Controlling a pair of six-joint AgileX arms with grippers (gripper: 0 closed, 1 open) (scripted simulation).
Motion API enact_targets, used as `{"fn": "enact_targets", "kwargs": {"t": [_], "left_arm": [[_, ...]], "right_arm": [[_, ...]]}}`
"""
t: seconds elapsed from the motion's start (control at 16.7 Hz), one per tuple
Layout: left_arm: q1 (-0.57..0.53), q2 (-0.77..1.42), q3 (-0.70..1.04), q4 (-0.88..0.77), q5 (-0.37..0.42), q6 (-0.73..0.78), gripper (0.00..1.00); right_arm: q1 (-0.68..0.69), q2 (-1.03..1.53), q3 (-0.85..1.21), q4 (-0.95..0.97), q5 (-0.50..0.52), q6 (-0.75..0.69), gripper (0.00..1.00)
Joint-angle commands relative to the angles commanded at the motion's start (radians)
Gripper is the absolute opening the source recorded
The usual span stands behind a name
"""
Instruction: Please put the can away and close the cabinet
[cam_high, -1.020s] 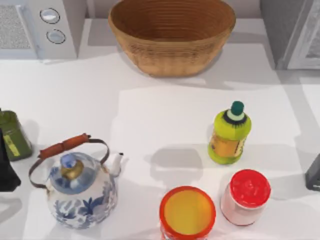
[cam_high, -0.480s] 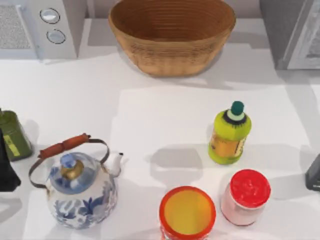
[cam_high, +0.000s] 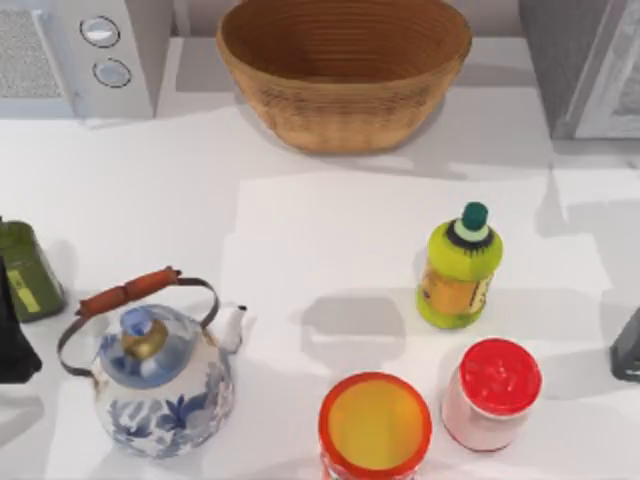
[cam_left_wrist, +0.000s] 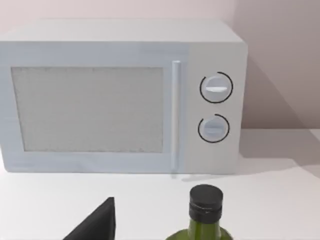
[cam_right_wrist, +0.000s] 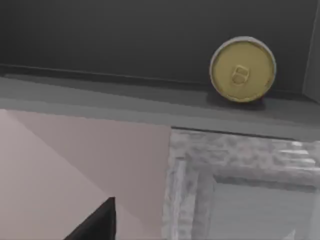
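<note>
- Top view: on the white worktop (cam_high: 330, 220) stand a wicker basket (cam_high: 345, 70), which is empty, a blue-and-white kettle (cam_high: 160, 385), a yellow-green bottle (cam_high: 459, 268), a red-lidded jar (cam_high: 492, 394) and an orange-rimmed tub (cam_high: 375, 425). Our left gripper (cam_high: 12, 330) sits at the left edge beside a green bottle (cam_high: 26, 270). Our right gripper (cam_high: 628, 348) is at the right edge. For both, we cannot tell how the fingers stand.
- Left wrist view: a microwave (cam_left_wrist: 120, 95) with its door closed, and the green bottle's black cap just in front of it.
- Right wrist view: the can (cam_right_wrist: 243, 69) lies on its side on the cabinet shelf (cam_right_wrist: 150, 107), so we judge that putting it away is done. The cabinet looks not yet closed; this step is left.
</note>
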Motion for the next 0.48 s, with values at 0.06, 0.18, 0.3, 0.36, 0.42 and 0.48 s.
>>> {"fn": "enact_targets", "kwargs": {"t": [0.06,0.18,0.3,0.36,0.42,0.48], "left_arm": [[0.0,0.0,0.0,0.0,0.0,0.0,1.0],[0.0,0.0,0.0,0.0,0.0,0.0,1.0],[0.0,0.0,0.0,0.0,0.0,0.0,1.0],[0.0,0.0,0.0,0.0,0.0,0.0,1.0],[0.0,0.0,0.0,0.0,0.0,0.0,1.0],[0.0,0.0,0.0,0.0,0.0,0.0,1.0]], "right_arm": [[-0.002,-0.091,-0.13,0.029,-0.006,0.001,1.0],[-0.003,-0.262,-0.375,0.079,-0.014,0.007,1.0],[-0.003,-0.414,-0.588,0.118,-0.019,0.017,1.0],[-0.003,-0.479,-0.681,0.134,-0.02,0.023,1.0],[-0.003,-0.536,-0.765,0.147,-0.02,0.031,1.0],[-0.003,-0.587,-0.838,0.157,-0.019,0.038,1.0]]}}
